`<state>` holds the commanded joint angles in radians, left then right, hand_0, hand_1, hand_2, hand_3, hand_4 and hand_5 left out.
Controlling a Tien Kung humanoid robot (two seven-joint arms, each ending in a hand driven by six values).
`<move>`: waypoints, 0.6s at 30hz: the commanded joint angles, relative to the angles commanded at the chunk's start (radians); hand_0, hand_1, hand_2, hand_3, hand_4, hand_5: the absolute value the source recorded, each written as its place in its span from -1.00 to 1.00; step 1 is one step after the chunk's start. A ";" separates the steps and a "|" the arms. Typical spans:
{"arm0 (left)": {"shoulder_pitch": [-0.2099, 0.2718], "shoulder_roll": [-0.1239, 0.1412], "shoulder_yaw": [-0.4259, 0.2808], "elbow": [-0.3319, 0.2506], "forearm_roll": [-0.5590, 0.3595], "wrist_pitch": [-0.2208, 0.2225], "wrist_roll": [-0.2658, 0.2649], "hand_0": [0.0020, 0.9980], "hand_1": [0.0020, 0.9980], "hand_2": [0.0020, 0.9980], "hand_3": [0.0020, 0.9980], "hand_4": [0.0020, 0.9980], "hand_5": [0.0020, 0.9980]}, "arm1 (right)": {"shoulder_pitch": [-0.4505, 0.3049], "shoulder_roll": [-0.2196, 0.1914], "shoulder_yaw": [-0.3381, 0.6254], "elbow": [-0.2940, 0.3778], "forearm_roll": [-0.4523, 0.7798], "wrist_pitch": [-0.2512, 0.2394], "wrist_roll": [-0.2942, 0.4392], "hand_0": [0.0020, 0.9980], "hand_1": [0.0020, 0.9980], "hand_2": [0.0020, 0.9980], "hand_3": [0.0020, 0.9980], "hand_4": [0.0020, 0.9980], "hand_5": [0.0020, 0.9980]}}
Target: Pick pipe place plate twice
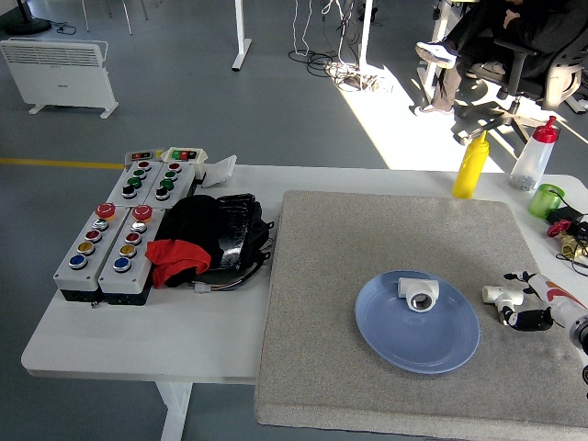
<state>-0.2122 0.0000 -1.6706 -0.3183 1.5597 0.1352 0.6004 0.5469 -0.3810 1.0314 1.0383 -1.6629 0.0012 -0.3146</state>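
A blue plate [418,342] lies on the grey mat [367,239]. One white pipe tee fitting [420,293] lies in the plate near its far rim. A second white pipe fitting [502,298] lies on the mat just right of the plate. My right hand [525,299] comes in from the right edge, its fingers [528,320] open around the right end of this second fitting, touching it. The fitting rests on the mat. My left arm is out of view.
Control boxes with coloured buttons [115,239] and a black and red cloth bundle [207,241] sit on the table's left. A yellow squeeze bottle [470,165], a clear bottle with red cap [534,156] and a green cup [547,199] stand at the far right.
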 joint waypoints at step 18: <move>-0.003 0.000 0.000 0.001 -0.002 0.001 -0.001 0.36 0.34 0.40 0.27 -0.32 1.00 | 0.006 0.007 -0.032 -0.014 0.007 0.025 -0.006 0.86 0.72 0.90 0.75 0.60 -0.35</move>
<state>-0.2150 0.0000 -1.6708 -0.3174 1.5581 0.1363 0.5993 0.5526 -0.3744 0.9989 1.0244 -1.6555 0.0263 -0.3210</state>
